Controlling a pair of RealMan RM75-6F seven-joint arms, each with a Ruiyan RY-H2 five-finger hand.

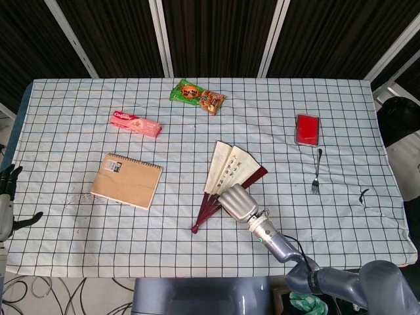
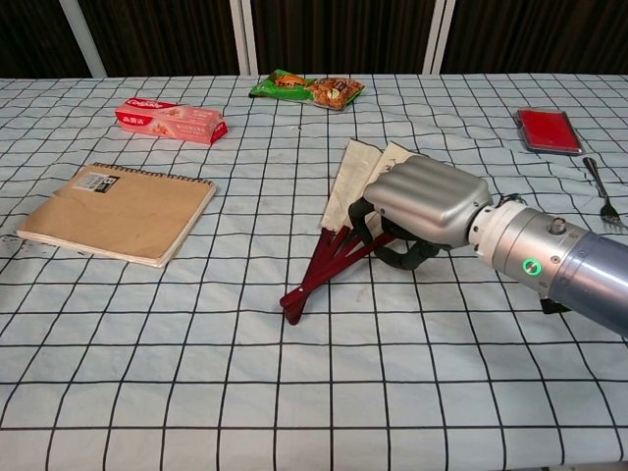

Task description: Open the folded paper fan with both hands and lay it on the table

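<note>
The paper fan [image 1: 230, 167] lies partly spread on the checked tablecloth near the middle, cream leaves pointing away and dark red ribs [image 2: 324, 265] converging toward the near edge. My right hand [image 1: 237, 202] rests over the fan's right side, fingers curled around the ribs and outer guard; in the chest view this hand [image 2: 424, 196] hides the lower right part of the fan [image 2: 353, 177]. My left hand [image 1: 6, 197] hangs off the table's left edge, fingers apart, holding nothing, far from the fan.
A brown spiral notebook [image 1: 126, 180] lies left of the fan. A pink toothpaste box [image 1: 136, 123] and a green snack pack [image 1: 197, 96] sit farther back. A red case [image 1: 307, 128] and a fork [image 1: 317, 172] lie to the right.
</note>
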